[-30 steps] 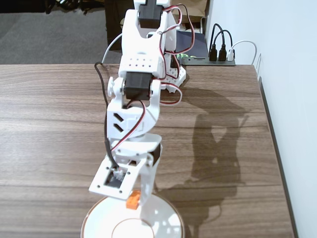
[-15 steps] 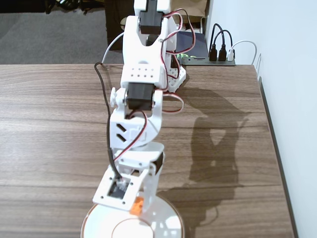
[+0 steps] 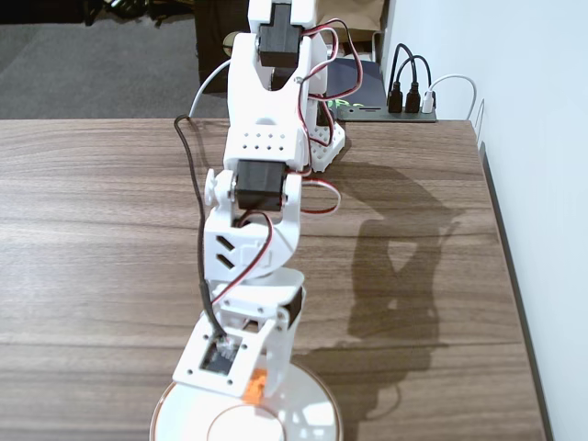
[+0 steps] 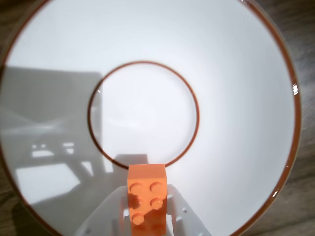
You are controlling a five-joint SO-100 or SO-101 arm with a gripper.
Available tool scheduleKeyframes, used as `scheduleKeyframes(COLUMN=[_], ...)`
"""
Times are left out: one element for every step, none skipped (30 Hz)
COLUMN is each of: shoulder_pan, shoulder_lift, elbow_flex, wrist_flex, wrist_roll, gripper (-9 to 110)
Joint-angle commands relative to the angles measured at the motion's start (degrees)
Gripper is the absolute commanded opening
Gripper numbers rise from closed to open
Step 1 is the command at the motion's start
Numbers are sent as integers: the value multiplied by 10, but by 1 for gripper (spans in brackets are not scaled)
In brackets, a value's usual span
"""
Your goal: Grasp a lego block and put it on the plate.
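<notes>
While the arm (image 3: 262,193) is reaching toward the near edge of the wooden table (image 3: 101,239) in the fixed view, its claw (image 3: 258,384) is hanging over the far rim of 1 plate (image 3: 312,404), w/ a bit of orange showing between the white fingers. Wrist view is showing it clearer: claw (image 4: 146,216) is clamped on 1 lego block (image 4: 146,194), orange, studs facing the cam, 2 rows of them, white fingers (image 4: 179,209) pressing each side. Block is being held above the plate (image 4: 236,98), not lying on it; can't tell how high. Block's far end is sitting right at the near arc of the plate's thin brown inner circle as seen from the wrist cam. Plate is white w/ a brown line round the rim, filling nearly the whole wrist view. Arm's shadow is falling across the plate's left part there. 2 black plugs (image 3: 411,96) and 1 white one are sitting at the table's far right corner in the fixed view.
</notes>
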Motion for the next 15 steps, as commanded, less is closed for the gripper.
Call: scheduleKeyframes(shoulder_pan=[-2, -2, -1, -1, 0, 0, 1, 1, 3, 4, 4, 5, 6, 6, 6], shoulder_lift=[4, 4, 4, 4, 4, 4, 4, 4, 6, 11, 16, 25, 37, 51, 63], elbow_flex=[-27, -27, -27, -27, -27, -27, -27, -26, -25, -23, -22, -17, -10, -3, 2], wrist_flex=[-5, -5, -6, -6, -6, -6, -5, -4, -4, -4, -1, 3, 4, 7, 14], wrist_roll=[4, 4, 4, 4, 4, 4, 4, 4, 4, 7, 12, 17, 23, 31, 40], gripper=[12, 12, 13, 15, 15, 15, 15, 15, 15, 15, 15, 15, 15, 15, 15])
